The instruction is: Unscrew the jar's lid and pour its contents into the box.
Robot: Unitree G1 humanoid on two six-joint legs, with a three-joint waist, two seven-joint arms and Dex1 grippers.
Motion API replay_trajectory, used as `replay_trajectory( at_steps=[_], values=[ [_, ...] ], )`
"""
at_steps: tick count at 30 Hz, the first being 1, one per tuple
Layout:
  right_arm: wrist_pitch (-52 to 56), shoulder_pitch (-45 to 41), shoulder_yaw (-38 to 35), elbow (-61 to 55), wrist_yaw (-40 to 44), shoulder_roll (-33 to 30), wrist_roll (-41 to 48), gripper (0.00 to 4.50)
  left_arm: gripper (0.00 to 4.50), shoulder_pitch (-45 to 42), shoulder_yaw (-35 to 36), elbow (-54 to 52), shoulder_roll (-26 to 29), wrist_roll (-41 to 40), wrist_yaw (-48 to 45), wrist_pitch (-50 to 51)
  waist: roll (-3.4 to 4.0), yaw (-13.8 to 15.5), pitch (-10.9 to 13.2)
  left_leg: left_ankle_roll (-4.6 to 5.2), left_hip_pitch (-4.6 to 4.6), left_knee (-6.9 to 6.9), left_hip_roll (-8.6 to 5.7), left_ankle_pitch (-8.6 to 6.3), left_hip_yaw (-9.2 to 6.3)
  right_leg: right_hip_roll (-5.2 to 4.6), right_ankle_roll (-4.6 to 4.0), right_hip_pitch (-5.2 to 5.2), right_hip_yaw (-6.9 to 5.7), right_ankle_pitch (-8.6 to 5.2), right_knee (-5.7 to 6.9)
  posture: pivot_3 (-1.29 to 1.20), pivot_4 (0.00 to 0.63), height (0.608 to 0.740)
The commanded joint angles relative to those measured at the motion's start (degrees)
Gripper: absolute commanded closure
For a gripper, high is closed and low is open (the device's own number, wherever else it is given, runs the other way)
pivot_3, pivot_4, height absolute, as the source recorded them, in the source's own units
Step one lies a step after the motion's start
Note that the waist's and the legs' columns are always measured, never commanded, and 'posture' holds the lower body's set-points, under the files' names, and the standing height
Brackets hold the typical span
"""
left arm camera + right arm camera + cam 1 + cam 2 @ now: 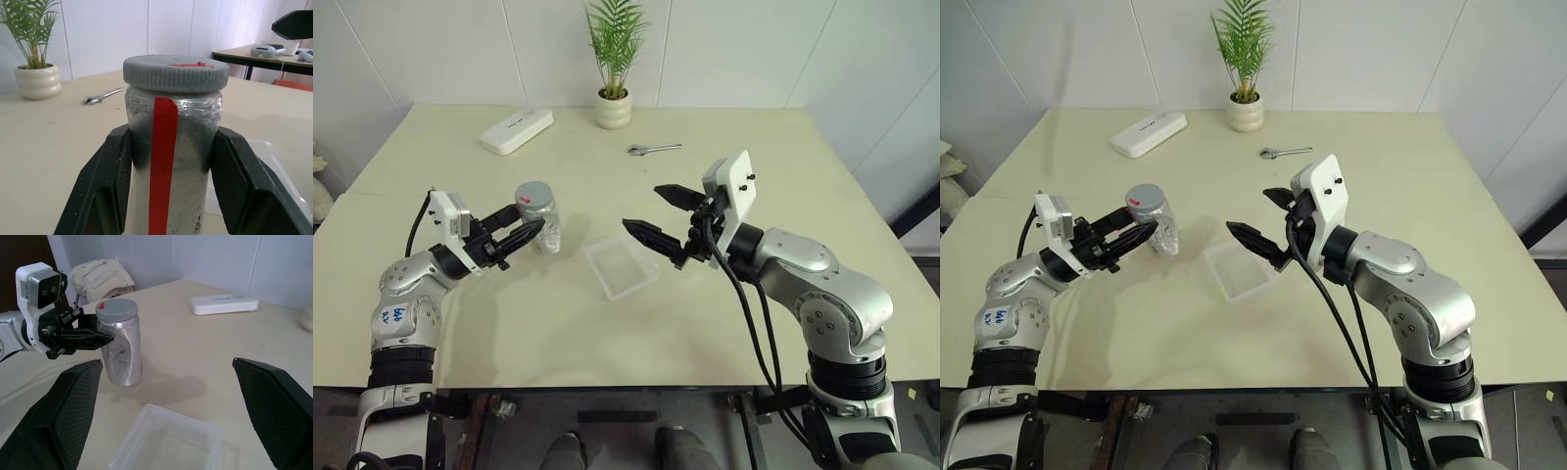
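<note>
The jar [542, 223] stands upright left of the table's middle, its side cloudy with a red stripe [162, 161]. The grey lid [176, 72], with a small red mark on top, sits on the jar. My left gripper [527, 225] is shut on the jar just below the lid, one black finger [105, 181] on each side. I cannot tell whether the jar's base rests on the table. The contents are hidden behind the cloudy wall. The clear box [622, 266] lies to the jar's right. My right gripper [644, 208] hangs open above the box, its jaws wide apart and pointing at the jar.
At the table's far edge stand a white pot with a green plant [613, 108] and a white oblong case [516, 129]. A metal wrench [654, 149] lies right of the pot. Bare tabletop [558, 333] stretches in front of the box.
</note>
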Motion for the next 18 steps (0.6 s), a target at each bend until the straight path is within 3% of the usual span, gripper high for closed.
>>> replay_trajectory(
  at_steps=[1, 3, 7, 18],
  values=[
    [1.68, -1.59, 2.69, -7.09, -11.62, 9.39, -0.71, 0.0, 2.56, -7.82, -4.49, 2.26, -5.56, -0.29, -4.84, -0.93, 0.0, 0.24, 0.0, 0.0, 0.0, 0.01, 0.0, 0.0, 0.0, 0.0, 0.0, 0.0, 0.0, 0.0, 0.0, 0.0, 0.15, 0.74],
    [2.89, -2.03, 4.07, -8.41, -15.89, 13.59, -1.63, 0.0, 2.56, -10.26, -5.68, 3.85, -7.83, 0.1, -6.71, -1.12, 0.0, 0.58, 0.0, 0.02, -0.07, 0.05, 0.0, 0.06, -0.1, 0.08, 0.0, -0.03, -0.02, 0.01, 0.06, 0.0, 0.15, 0.74],
    [3.75, -2.85, 5.76, -7.6, -18.48, 16.09, -3.42, 0.0, 2.56, -11.59, -6.43, 5.39, -9.44, 0.53, -8.82, -1.62, -0.04, -0.31, -0.03, 0.02, -0.22, 0.13, -0.03, 0.05, 0.01, 0.08, 0.13, -0.09, 0.16, 0.09, -0.05, 0.0, 0.15, 0.74],
    [1.71, -2.26, 6.19, -5.87, -17.12, 14.27, -5.55, 0.0, 2.56, -10.3, -6.43, 1.97, -10.2, 0.16, -8.96, -1.04, -0.03, -0.08, -0.02, 0.07, -0.37, 0.11, 0.15, 0.03, 0.16, 0.32, 0.04, -0.57, 0.39, 0.04, 0.24, 0.0, 0.15, 0.74]
  ],
)
